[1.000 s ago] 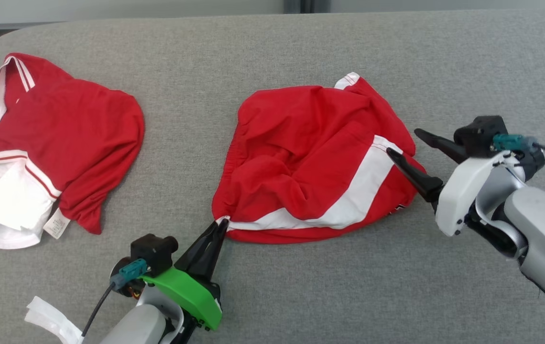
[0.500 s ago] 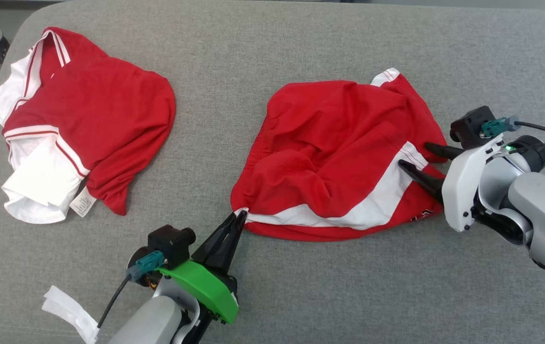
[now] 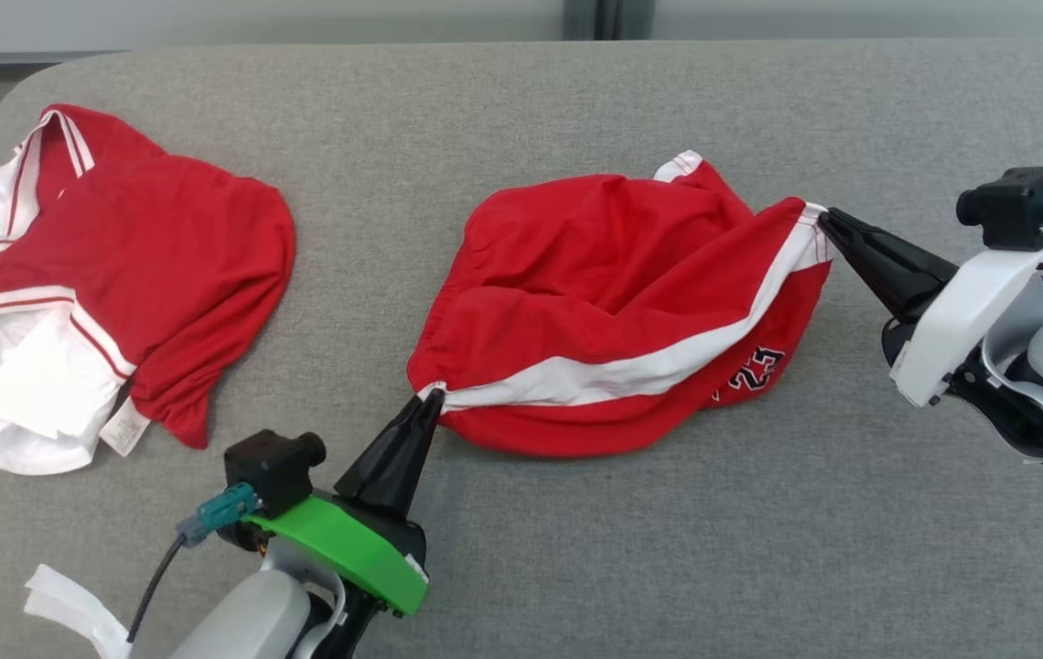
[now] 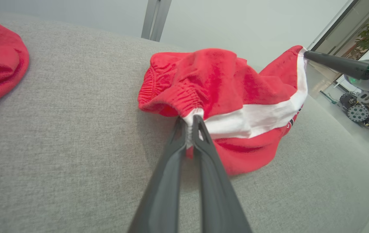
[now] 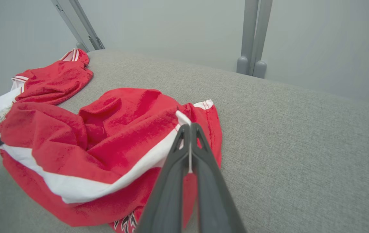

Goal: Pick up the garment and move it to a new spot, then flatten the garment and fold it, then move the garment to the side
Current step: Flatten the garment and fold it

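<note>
A red-and-white shirt (image 3: 128,265) lies crumpled on grey surface (image 3: 576,549).

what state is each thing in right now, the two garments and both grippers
shorts: bunched up, pulled between both grippers along the white stripe
left gripper: shut on the shorts at the waistband end
right gripper: shut on the shorts at the hem end
shirt: crumpled, lying loose, untouched

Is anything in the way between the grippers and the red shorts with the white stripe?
Nothing visible: the left gripper and right gripper are both shut on the red white-striped shorts, at opposite ends of the stripe.
</note>
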Controlling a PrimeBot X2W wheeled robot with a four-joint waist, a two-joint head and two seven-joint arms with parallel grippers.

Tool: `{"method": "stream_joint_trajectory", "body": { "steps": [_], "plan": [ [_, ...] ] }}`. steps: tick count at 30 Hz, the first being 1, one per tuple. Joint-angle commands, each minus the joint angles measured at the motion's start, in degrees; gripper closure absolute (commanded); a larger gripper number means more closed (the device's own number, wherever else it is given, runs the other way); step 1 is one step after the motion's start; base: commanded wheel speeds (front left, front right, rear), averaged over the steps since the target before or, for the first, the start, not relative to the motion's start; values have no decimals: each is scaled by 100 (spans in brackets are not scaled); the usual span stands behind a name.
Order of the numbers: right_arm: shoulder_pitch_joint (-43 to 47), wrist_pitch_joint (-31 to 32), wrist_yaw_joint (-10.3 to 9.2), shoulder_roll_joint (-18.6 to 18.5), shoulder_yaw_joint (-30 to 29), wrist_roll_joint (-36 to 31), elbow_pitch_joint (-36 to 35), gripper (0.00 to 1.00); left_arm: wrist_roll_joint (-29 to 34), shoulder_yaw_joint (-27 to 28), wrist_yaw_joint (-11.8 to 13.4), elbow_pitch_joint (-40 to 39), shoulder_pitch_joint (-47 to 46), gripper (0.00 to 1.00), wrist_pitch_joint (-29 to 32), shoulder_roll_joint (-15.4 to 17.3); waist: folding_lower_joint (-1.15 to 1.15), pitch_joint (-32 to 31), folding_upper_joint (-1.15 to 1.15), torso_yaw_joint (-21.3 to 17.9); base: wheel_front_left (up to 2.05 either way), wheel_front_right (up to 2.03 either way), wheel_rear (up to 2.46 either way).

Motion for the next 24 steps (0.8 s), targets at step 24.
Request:
{"method": "stream_joint_trajectory", "body": {
  "steps": [24],
  "plan": [
    [-1656,-514,-5,-605,-3017,761,-172,100,-2560,176,13,-1378,-5587,100,3423,1109,0,1528,0,-1491,0,0,0]
  ]
}}
